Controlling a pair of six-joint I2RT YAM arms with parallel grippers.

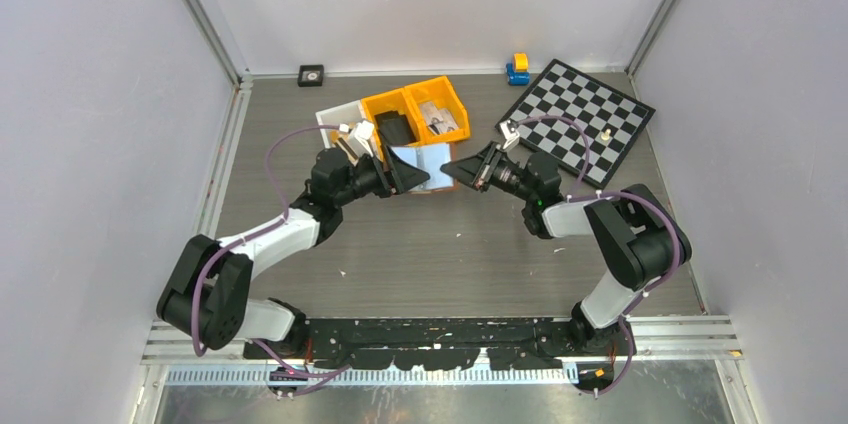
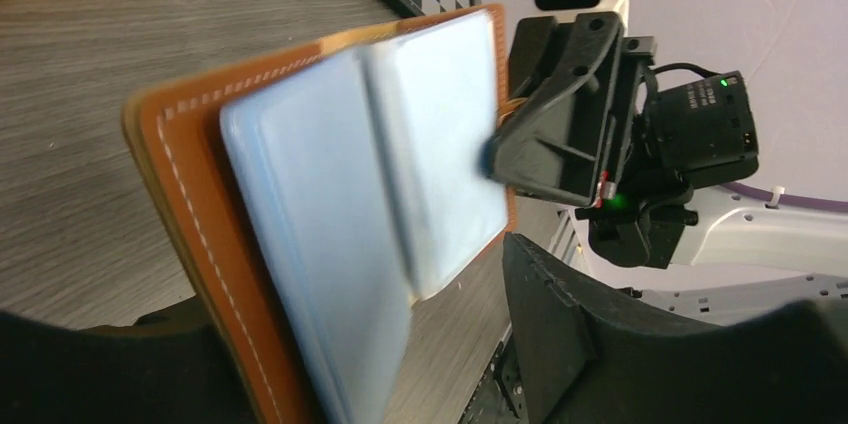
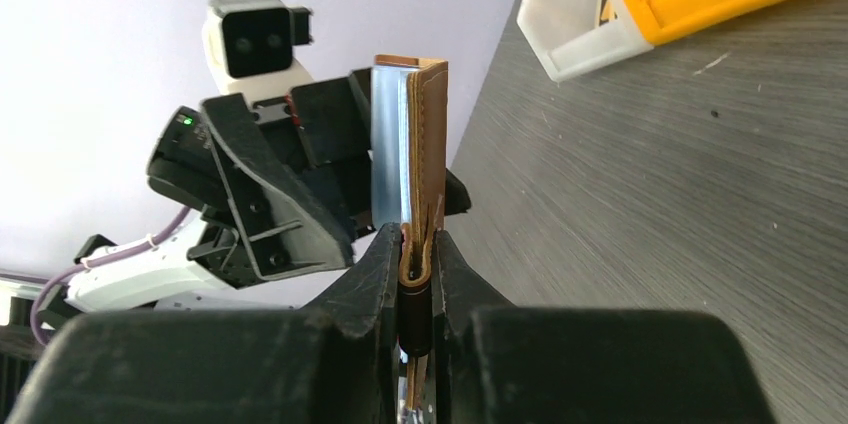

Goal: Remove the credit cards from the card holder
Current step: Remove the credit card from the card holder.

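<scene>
The pale blue inside [image 2: 440,144] of the card holder [image 1: 425,166] is blurry in the left wrist view, so I cannot tell which blue sheets are credit cards and which are just lining. The bottom of the holder is cut off there too. Both arms bend in from the sides and meet over the middle of the counter [image 1: 450,254], just in front of the orange bins [image 1: 415,109]. The right hand [image 3: 415,274] points left, and its two fingers are pinched tight on the brown edge of the holder (you can see the leather squeezed between them). The left hand [image 1: 405,176] points right and sits at the other side of the holder, against the blue face. Its fingers are partly hidden, but they are not gripping, only close by. The holder hangs open in the air between the two hands, roughly flat, up off the counter.
</scene>
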